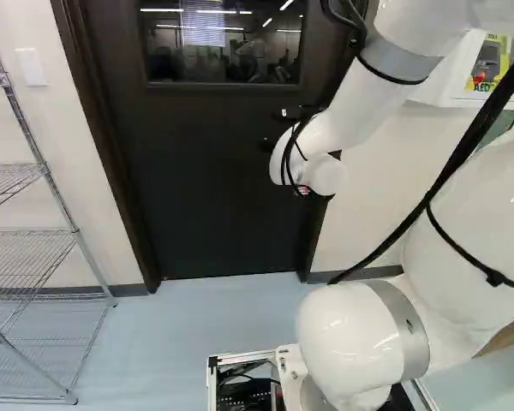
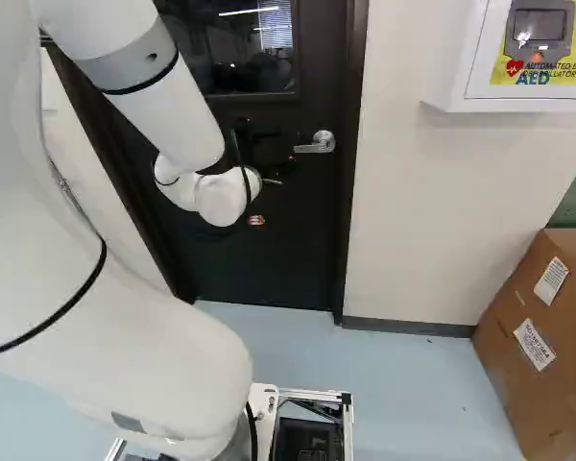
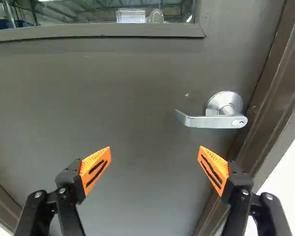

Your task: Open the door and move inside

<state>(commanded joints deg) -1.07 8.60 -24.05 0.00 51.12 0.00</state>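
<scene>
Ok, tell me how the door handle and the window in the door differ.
The handle is a slim, silvery metal lever, while the window is a wide sheet of glass. The handle juts out from the door; the window is set into it with a dark border. The handle sits lower, near the door's edge; the window sits higher, spanning much of its width. Both belong to one closed door.

From base: door at 12, window in its upper part, lever handle at the window's 5 o'clock, near the right side of the door frame. Wire rack at 10 on the floor, wall plate between rack and frame. Wall cabinet at 1, right of door; box at 2, on floor below cabinet.
</scene>
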